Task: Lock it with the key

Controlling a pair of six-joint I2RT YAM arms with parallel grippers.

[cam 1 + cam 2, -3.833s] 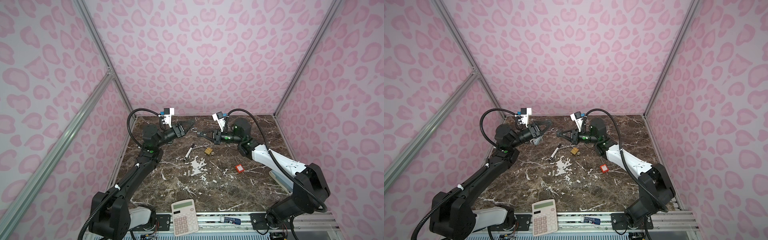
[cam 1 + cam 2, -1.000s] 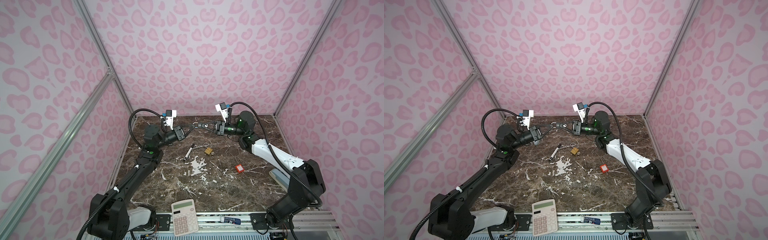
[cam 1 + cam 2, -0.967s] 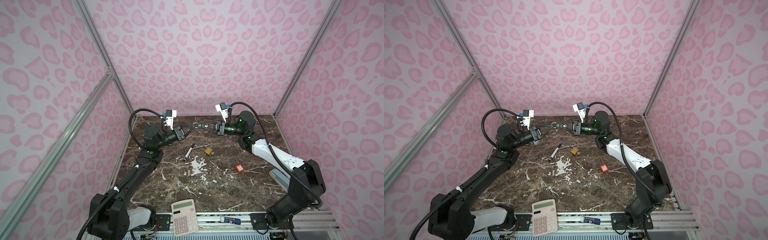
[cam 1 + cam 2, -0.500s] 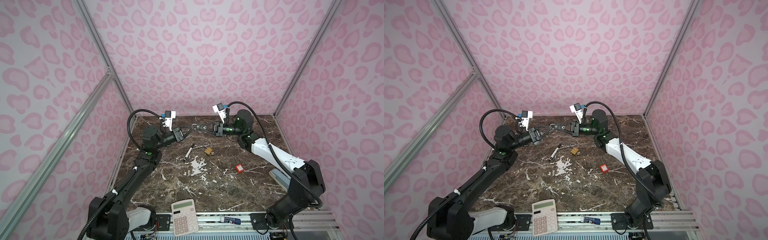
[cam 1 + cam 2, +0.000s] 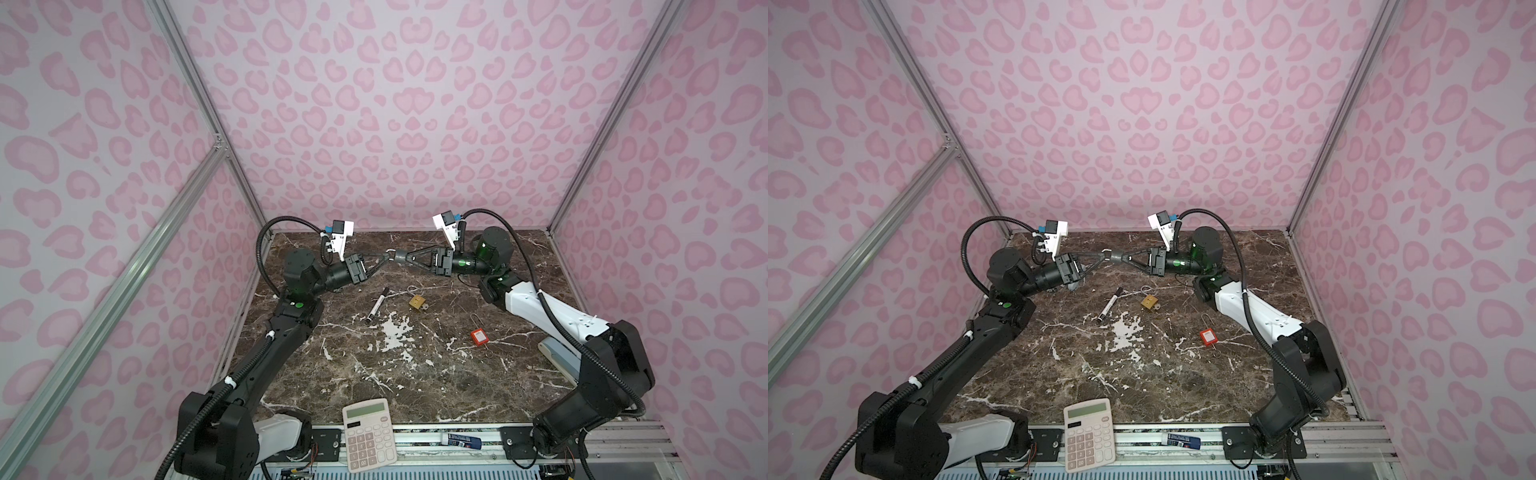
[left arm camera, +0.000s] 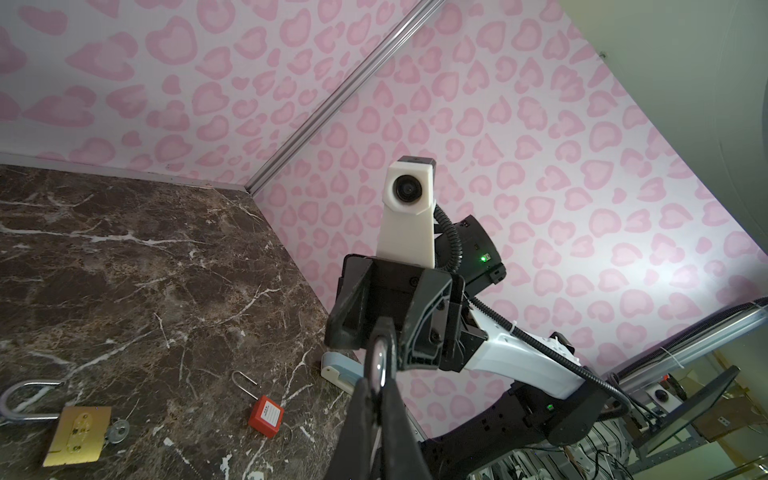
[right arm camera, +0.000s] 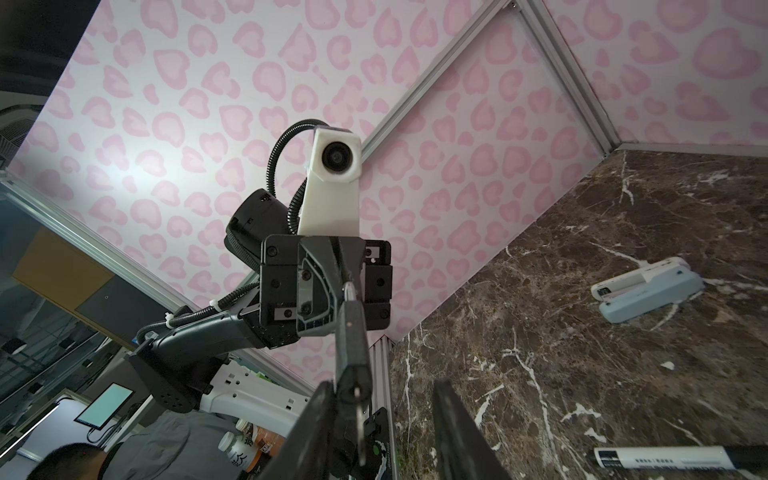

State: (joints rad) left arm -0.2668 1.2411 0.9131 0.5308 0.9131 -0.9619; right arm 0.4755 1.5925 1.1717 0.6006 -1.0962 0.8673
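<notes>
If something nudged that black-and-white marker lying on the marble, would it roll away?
Probably: the marker looks round and lies flat on the smooth table, so a sideways push would likely roll it. It looks like a slim plastic tube, so probably stiff and light.

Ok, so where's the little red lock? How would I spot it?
Look at the dark marble table and find the right arm's white forearm. Beside it, lying flat by itself, is the red padlock. It is the only red thing on the table and has a thin wire loop, while the brass padlock nearby is gold with a thick loop.
</notes>
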